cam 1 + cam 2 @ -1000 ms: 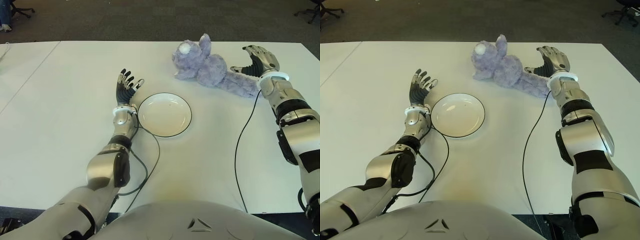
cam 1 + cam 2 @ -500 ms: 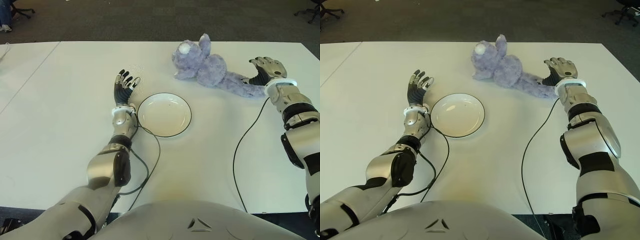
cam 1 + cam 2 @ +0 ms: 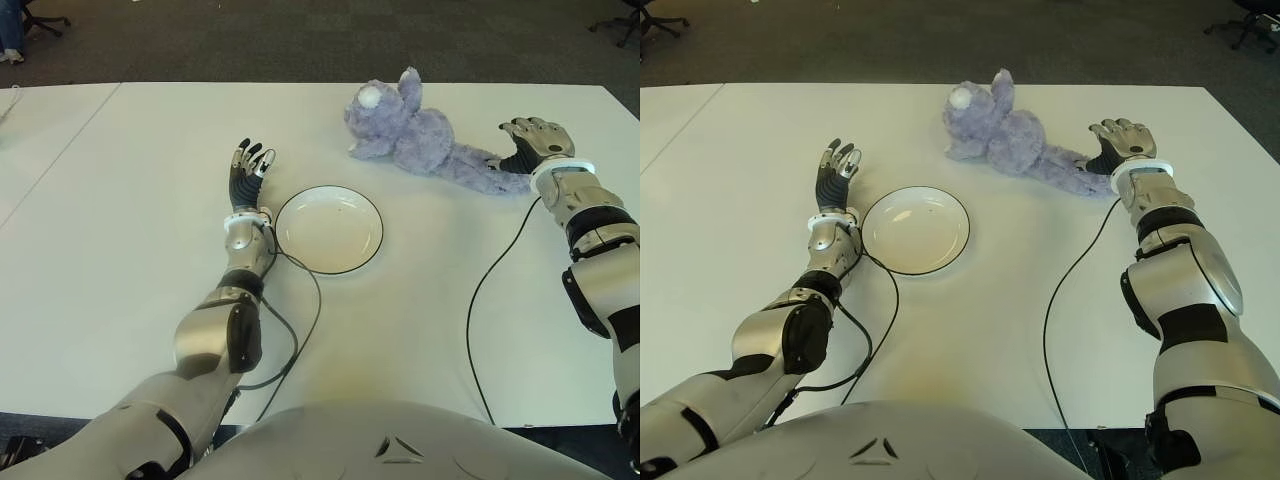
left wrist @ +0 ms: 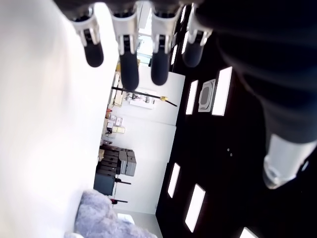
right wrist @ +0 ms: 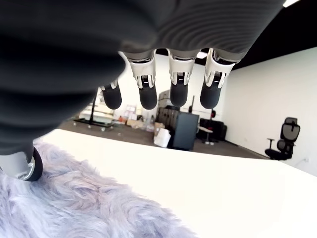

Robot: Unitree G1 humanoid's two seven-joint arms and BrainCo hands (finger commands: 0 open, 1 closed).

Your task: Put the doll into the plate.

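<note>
A purple plush doll [image 3: 420,135] lies on its side at the back right of the white table [image 3: 130,200]. Its fur shows close up in the right wrist view [image 5: 74,208]. My right hand [image 3: 527,135] hovers palm down at the far end of the doll's leg, fingers [image 5: 178,94] stretched out above the fur and holding nothing. The white plate [image 3: 329,229] with a dark rim sits in the middle with nothing in it. My left hand [image 3: 252,160] shows just left of the plate, fingers pointing up, open.
Black cables trail over the table from each wrist, one curling below the plate [image 3: 300,320] and one on the right [image 3: 480,300]. Dark carpet lies beyond the table's far edge, with a chair base [image 3: 615,25] at the far right.
My right hand has swung right and turned palm down over the end of the doll's leg. The left hand's fingers drew closer together. Doll and plate stay put.
</note>
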